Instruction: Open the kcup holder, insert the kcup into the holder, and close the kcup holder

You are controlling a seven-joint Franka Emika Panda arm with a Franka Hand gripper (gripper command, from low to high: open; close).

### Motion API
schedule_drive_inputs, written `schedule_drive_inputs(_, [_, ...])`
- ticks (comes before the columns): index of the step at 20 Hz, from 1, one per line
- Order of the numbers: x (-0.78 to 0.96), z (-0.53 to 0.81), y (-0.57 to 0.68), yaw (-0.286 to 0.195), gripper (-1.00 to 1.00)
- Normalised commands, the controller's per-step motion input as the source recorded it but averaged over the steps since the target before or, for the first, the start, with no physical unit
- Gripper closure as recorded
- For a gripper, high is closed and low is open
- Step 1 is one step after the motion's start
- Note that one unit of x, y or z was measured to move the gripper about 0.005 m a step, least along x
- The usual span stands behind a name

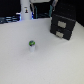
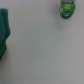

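The kcup (image 1: 32,46) is a small white pod with a green top. It stands upright on the white table (image 1: 45,62), toward the exterior view's left of the middle. It also shows in the wrist view (image 2: 64,7), seen from above near the picture's edge. The kcup holder (image 1: 62,23) is a black boxy drawer unit with light handles on its front. It stands at the back on the exterior view's right, with its drawers shut. The gripper fingers show at the exterior view's top edge, near the middle.
A tall white bottle-like object (image 1: 25,11) stands at the back on the exterior view's left, beside dark and blue clutter (image 1: 7,20). Dark equipment (image 1: 41,7) stands behind the table's middle. A teal object (image 2: 4,30) lies at the wrist view's edge.
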Motion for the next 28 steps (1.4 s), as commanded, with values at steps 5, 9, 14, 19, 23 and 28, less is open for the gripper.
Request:
schedule_drive_inputs(5, [-0.36, 0.09, 0.48, -0.129, -1.00])
schedule_drive_inputs(9, [-0.43, 0.06, 0.48, -0.139, -1.00])
schedule_drive_inputs(14, [-0.39, 0.08, 0.55, -0.153, -1.00])
schedule_drive_inputs(19, [-0.28, 0.03, 0.62, -0.167, -1.00])
schedule_drive_inputs(23, [-0.21, 0.02, 0.68, -0.178, -1.00])
schedule_drive_inputs(28, [-0.14, -0.01, 0.69, -0.174, -1.00])
